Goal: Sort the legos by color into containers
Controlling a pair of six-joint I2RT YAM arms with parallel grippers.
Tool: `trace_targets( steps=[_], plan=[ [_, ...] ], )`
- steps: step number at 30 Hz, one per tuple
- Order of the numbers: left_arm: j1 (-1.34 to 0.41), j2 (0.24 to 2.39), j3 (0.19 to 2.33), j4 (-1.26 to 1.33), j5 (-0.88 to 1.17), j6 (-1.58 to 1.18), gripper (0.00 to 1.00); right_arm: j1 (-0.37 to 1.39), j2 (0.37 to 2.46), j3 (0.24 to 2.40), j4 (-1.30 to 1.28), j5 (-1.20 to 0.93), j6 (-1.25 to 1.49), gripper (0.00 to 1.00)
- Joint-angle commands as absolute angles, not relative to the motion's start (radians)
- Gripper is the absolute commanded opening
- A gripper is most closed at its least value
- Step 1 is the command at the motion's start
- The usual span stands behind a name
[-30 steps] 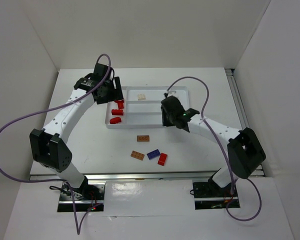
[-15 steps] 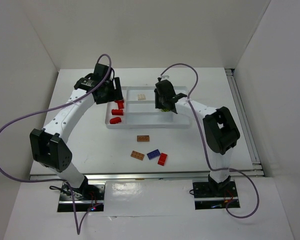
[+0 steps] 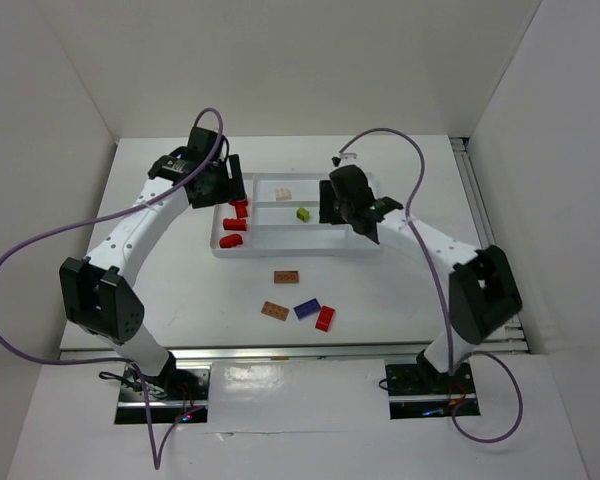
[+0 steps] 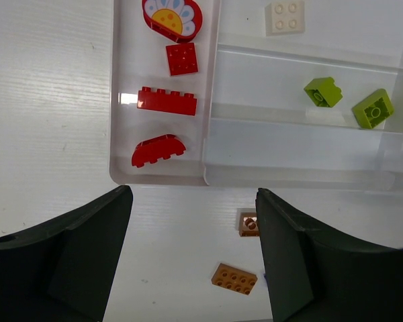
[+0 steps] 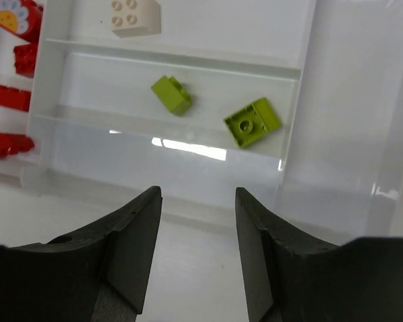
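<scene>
The white tray (image 3: pixel 290 252) lies across the middle of the table. Its long, narrow left section holds several red legos (image 4: pixel 166 101). A cream lego (image 4: pixel 285 17) sits in the far slot and two lime green legos (image 5: pixel 172 94) (image 5: pixel 252 122) in the middle slot. Two brown-orange legos (image 3: pixel 286 277) (image 3: pixel 274 311), a blue-purple lego (image 3: pixel 306 309) and a red lego (image 3: pixel 325 318) lie on the table in front of the tray. My left gripper (image 4: pixel 193 193) hangs open over the tray's far left corner, holding nothing. My right gripper (image 5: pixel 198 192) is open over the tray's right part, nothing between its fingers.
White walls enclose the table on the left, back and right. A metal rail (image 3: pixel 480 200) runs along the right edge. Purple cables (image 3: pixel 40 240) loop off both arms. The nearest slot of the tray (image 5: pixel 188 168) holds nothing.
The right gripper, already over the tray, went from shut to open, and a lime green lego now lies in the middle slot. The left arm has stayed still.
</scene>
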State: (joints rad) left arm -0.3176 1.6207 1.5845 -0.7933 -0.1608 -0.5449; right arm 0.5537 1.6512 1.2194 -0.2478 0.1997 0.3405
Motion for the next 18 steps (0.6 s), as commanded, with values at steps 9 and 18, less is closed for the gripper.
trace_targets(
  steps=[9, 18],
  plan=[
    [-0.33, 1.687, 1.647, -0.795, -0.15, -0.518, 0.85, 0.816, 1.324, 0.873, -0.575, 0.225, 0.627, 0.82],
    [-0.348, 1.712, 1.681, -0.804, -0.141, -0.518, 0.84, 1.034, 1.353, 0.773, -0.534, 0.201, 0.792, 0.89]
  ],
)
